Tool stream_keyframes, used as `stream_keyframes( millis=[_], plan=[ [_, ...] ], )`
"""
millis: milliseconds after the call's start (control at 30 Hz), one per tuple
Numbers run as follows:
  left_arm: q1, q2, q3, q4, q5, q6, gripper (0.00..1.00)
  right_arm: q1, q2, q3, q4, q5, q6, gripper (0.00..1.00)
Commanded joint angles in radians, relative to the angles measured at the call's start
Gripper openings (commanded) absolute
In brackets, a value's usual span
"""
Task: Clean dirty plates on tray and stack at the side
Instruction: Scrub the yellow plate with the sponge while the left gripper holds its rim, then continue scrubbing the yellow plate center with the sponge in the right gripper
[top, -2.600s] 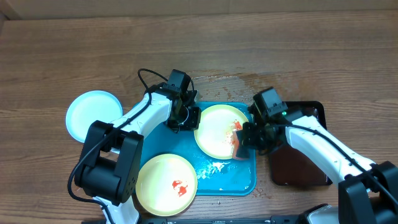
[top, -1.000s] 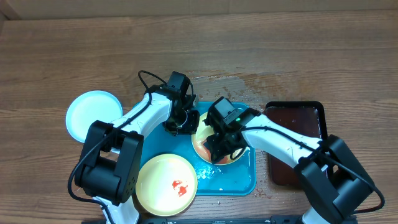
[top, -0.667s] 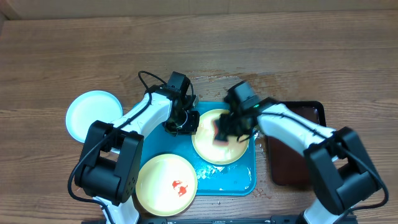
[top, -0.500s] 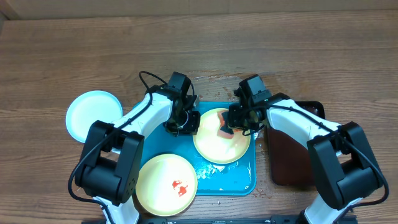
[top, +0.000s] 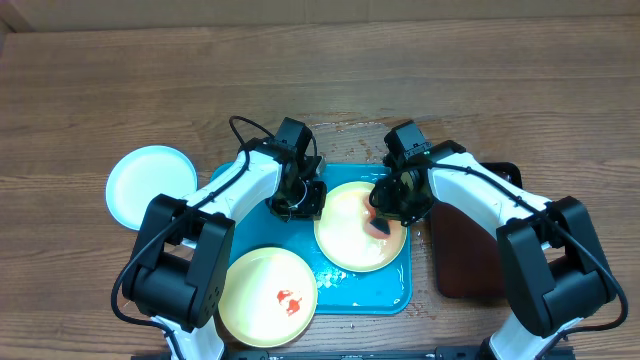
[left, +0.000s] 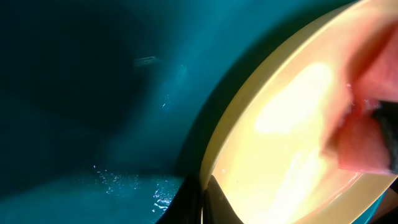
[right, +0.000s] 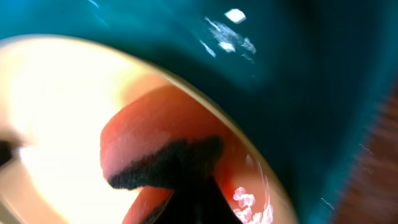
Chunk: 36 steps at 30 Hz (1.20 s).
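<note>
One pale yellow plate lies on the turquoise tray. My left gripper is shut on this plate's left rim, and the dark fingertips pinch its edge. My right gripper is shut on a red sponge with a dark scouring face, which presses on the plate's right side beside soap foam. A second yellow plate with a red smear overhangs the tray's front left corner. A pale blue-white plate rests on the table at the left.
A dark brown-red tray with a black rim sits right of the turquoise tray, under my right arm. Wet patches and foam mark the turquoise tray floor and the table behind it.
The right gripper swept the sponge across the plate, from its front left up to its right side. The plate and left gripper shifted slightly toward the front.
</note>
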Motion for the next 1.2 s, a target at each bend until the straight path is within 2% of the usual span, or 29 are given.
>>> stream_keyframes(
  millis=[0, 133, 267, 467, 767, 967, 1167],
  plan=[
    [0.008, 0.008, -0.006, 0.002, -0.045, -0.021, 0.04, -0.005, 0.038, 0.018, -0.113, 0.197, -0.06, 0.04],
    [0.008, 0.008, -0.006, 0.008, -0.045, -0.029, 0.04, 0.014, 0.038, 0.091, -0.221, 0.166, -0.137, 0.04],
    [0.006, 0.008, -0.006, 0.017, -0.045, -0.029, 0.04, 0.041, 0.038, 0.137, -0.295, -0.004, -0.244, 0.04],
    [0.006, 0.008, -0.006, 0.018, -0.04, -0.036, 0.04, 0.132, 0.039, 0.138, -0.27, -0.204, -0.268, 0.04],
    [0.006, 0.008, -0.006, 0.014, -0.037, -0.037, 0.04, 0.259, 0.125, 0.138, -0.125, -0.249, -0.05, 0.04],
    [0.006, 0.008, -0.006, 0.009, -0.037, -0.036, 0.04, 0.229, 0.163, 0.138, 0.068, -0.232, 0.077, 0.04],
    [0.006, 0.008, -0.006, 0.008, -0.037, -0.036, 0.04, 0.145, 0.163, 0.138, 0.174, -0.098, 0.171, 0.04]
  ],
)
